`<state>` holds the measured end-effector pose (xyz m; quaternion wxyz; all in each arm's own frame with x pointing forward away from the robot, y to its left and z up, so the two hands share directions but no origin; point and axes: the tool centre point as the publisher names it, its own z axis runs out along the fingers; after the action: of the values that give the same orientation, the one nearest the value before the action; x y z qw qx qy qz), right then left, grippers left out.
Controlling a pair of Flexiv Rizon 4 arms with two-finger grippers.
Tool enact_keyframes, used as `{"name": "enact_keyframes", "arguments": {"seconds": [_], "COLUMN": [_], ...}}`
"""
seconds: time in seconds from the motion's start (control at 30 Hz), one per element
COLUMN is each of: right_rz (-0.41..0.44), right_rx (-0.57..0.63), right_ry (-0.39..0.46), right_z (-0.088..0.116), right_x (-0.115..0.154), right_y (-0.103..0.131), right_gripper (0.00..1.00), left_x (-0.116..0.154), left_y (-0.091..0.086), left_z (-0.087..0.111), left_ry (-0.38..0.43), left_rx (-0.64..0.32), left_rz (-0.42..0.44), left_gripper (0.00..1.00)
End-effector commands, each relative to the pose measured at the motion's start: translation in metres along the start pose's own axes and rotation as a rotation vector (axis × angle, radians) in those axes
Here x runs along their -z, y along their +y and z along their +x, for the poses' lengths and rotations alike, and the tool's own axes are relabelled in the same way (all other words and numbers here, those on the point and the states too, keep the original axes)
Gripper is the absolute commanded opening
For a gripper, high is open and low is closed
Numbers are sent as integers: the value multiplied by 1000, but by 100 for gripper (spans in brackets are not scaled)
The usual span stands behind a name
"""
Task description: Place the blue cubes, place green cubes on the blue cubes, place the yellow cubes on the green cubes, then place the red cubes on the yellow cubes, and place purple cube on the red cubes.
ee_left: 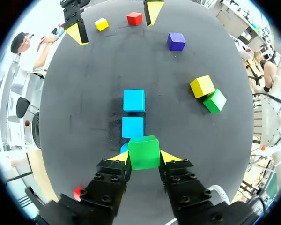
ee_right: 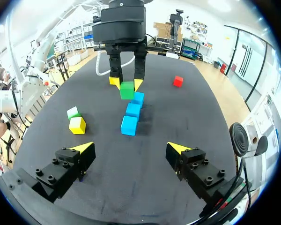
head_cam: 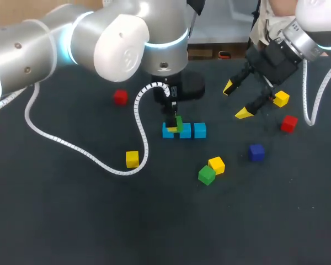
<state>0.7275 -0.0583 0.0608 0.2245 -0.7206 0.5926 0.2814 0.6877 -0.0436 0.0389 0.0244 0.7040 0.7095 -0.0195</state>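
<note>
Left wrist view: left claw (ee_left: 144, 158) grips green cube (ee_left: 144, 151) over blue cubes (ee_left: 133, 100); right claw (ee_left: 115, 21) spread open.

Cube count by colour: blue cubes (head_cam: 199, 130) (head_cam: 186, 133) (head_cam: 166, 133) 3; green cubes (head_cam: 207, 175) (head_cam: 180, 123) 2; yellow cubes (head_cam: 132, 159) (head_cam: 216, 164) (head_cam: 281, 99) 3; red cubes (head_cam: 120, 97) (head_cam: 289, 123) 2; purple cube (head_cam: 256, 152) 1. Total 11 cubes on table (head_cam: 71, 221).

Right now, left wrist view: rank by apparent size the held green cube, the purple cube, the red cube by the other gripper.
1. The green cube, in the left gripper: largest, but nearest the camera, so likely inflated.
2. The purple cube.
3. The red cube: barely smaller, and farther off; a close call.
</note>
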Motion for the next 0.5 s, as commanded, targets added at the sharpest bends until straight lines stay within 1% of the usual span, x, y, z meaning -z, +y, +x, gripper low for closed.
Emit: {"name": "enact_keyframes", "arguments": {"seconds": [0.03, 0.5], "right_rz": [1, 1], "right_rx": [1, 1], "right_ry": [-1, -1], "right_z": [0, 0], "right_x": [0, 0], "right_y": [0, 0], "right_gripper": [100, 100], "left_x": [-1, -7], "left_y": [3, 10], "left_z": [-2, -3], "left_ry": [5, 15], "left_rx": [-12, -33], "left_rz": [3, 12], "left_gripper": [0, 0]}}
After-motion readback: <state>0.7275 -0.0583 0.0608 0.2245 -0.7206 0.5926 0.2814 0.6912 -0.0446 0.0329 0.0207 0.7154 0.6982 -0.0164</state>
